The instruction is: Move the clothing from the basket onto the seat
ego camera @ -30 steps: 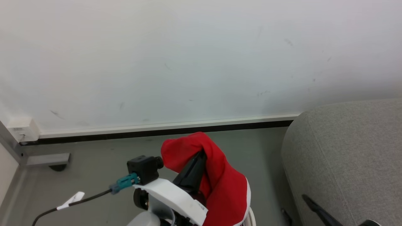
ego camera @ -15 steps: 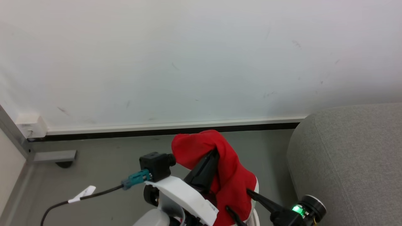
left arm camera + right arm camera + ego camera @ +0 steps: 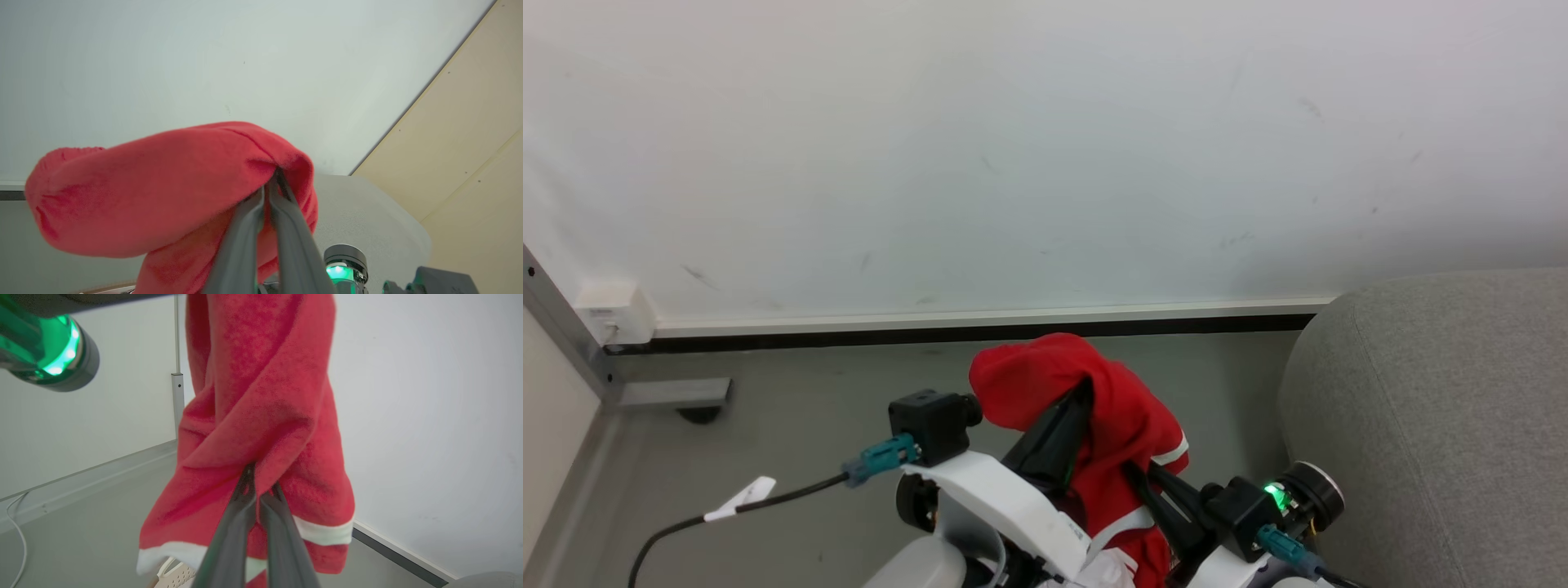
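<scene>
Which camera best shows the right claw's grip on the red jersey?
Right wrist view: the right claw is shut on a fold of the red jersey, white trim hanging below. Head view has that claw half buried in fabric; left wrist view catches its green-lit wrist.

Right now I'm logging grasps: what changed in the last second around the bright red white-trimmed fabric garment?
The right gripper came in from the light grey fabric sofa side and shut on the bright red white-trimmed garment. The left gripper stayed clamped on its upper fold, holding it aloft.
</scene>
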Controlling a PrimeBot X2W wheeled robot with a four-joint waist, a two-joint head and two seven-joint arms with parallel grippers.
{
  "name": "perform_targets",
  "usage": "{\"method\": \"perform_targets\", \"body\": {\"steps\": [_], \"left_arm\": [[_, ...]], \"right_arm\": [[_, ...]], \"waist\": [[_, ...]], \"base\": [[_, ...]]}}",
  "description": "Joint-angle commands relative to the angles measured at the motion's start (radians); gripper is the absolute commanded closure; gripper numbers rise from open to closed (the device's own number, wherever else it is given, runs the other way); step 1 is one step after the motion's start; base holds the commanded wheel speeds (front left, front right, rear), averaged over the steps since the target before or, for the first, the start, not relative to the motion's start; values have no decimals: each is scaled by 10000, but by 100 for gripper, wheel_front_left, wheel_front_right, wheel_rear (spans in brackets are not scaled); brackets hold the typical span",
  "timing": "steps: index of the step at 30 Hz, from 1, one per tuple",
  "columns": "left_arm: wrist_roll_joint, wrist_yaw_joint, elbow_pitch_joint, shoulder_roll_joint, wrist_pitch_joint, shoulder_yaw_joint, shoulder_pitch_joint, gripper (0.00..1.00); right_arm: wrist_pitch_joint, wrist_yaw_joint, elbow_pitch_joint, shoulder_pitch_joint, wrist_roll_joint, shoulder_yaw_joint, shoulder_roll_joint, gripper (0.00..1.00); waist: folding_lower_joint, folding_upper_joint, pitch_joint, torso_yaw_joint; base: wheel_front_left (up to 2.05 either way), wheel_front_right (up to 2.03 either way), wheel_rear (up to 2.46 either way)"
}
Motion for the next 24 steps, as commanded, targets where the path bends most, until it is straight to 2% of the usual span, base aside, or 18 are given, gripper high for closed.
{"method": "perform_targets", "body": {"steps": [1, 5, 7, 8, 9, 17, 24], "left_arm": [[97, 7, 28, 56, -85, 40, -42, 100], [72, -38, 142, 133, -132, 20, 69, 100], [116, -32, 195, 179, -184, 26, 146, 51], [143, -12, 229, 204, -203, 13, 186, 10], [162, -2, 257, 222, -226, -4, 225, 0], [432, 51, 490, 198, -474, -248, 314, 0], [687, -116, 639, 60, -629, -591, 304, 0]], "right_arm": [[-75, -25, 2, -127, 91, -125, 16, 100], [-90, -25, -416, 2, 399, -483, -18, 100], [-87, -25, -749, 159, 544, -651, -207, 100], [-89, -25, -912, 225, 614, -736, -333, 100], [-90, -25, -1074, 276, 675, -830, -436, 100], [-69, -25, -2433, 514, 1078, -1652, -1514, 100], [392, -25, -3544, 519, 1308, -2615, -2279, 100]], "waist": [[-2, -1, 5, -30], [-2, -1, -4, -124], [-2, -1, 1, -200], [-2, -1, 5, -235], [-2, -1, 1, -272], [-2, -1, 59, -614], [-2, -1, 231, -1421]], "base": [[0, 0, 0], [0, 0, 0], [0, 0, 0], [0, 0, 0], [0, 0, 0], [0, 0, 0], [0, 0, 0]]}}
